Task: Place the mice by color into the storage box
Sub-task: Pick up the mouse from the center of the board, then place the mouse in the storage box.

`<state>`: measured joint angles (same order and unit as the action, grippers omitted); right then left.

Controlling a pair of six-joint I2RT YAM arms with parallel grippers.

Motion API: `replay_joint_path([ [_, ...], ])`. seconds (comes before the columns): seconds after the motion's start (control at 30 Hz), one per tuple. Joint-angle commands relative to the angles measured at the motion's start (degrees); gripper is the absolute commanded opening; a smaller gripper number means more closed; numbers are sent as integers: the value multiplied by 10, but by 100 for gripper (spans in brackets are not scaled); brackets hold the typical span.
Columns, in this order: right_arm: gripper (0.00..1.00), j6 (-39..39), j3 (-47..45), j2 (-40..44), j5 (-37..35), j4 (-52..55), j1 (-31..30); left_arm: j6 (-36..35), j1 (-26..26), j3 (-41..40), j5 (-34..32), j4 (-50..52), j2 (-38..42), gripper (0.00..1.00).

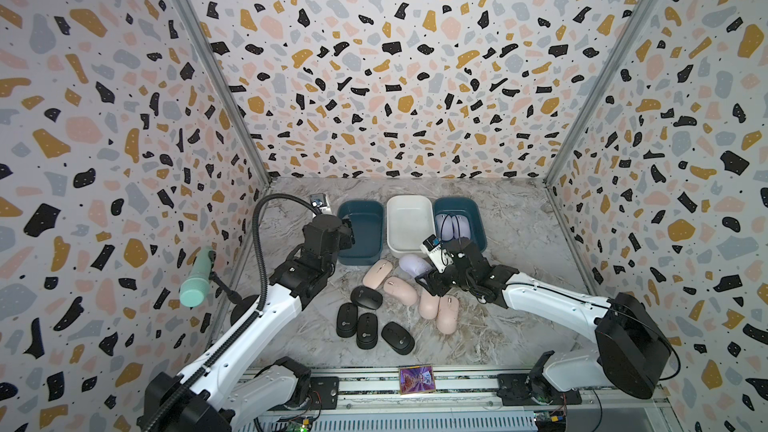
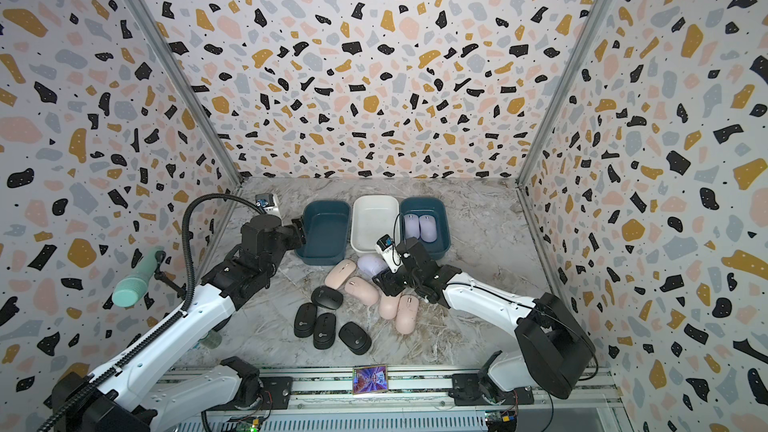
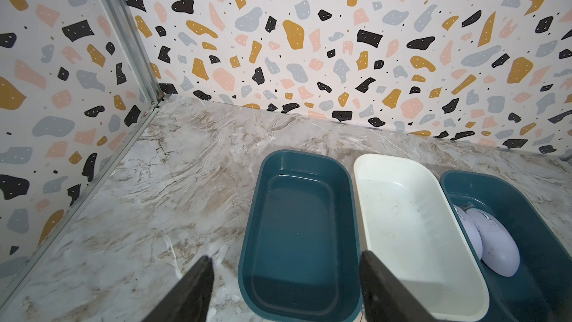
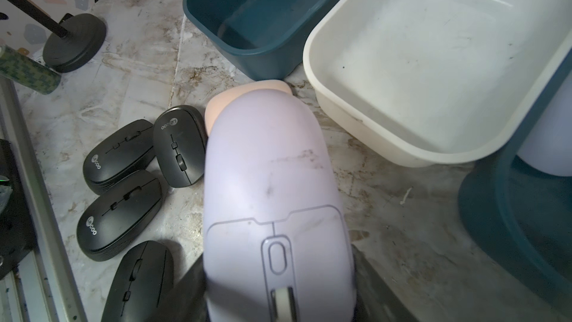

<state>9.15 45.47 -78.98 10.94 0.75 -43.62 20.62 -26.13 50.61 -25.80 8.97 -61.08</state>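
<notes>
While the right gripper [image 4: 277,261] is clenched on the sides of a smooth lilac oval plastic mouse [image 4: 269,181], that mouse hangs above mid-bench, just in front of the white rectangular plastic tub [image 4: 433,57] and beside four pale pink oval mice [image 1: 400,289]. Four black oval mice [image 1: 367,329] lie nearer the front edge of the marble-patterned bench [image 1: 519,243]. The left gripper [image 3: 286,257] hangs released, holding nothing, above the near end of a dark teal plastic tub [image 3: 263,181]. Along the back edge, right of the white tub, a second teal tub [image 1: 478,218] holds two lilac mice [image 2: 427,227].
</notes>
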Motion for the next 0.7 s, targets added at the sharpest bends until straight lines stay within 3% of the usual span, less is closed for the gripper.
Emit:
replay_joint_path([
  [0.0,54,14,4,24,-20,16,2,2,-3,18,3,-10,-4,73],
  [0.67,55,49,52,16,-4,1,158,6,-3,34,17,-9,-18,73],
])
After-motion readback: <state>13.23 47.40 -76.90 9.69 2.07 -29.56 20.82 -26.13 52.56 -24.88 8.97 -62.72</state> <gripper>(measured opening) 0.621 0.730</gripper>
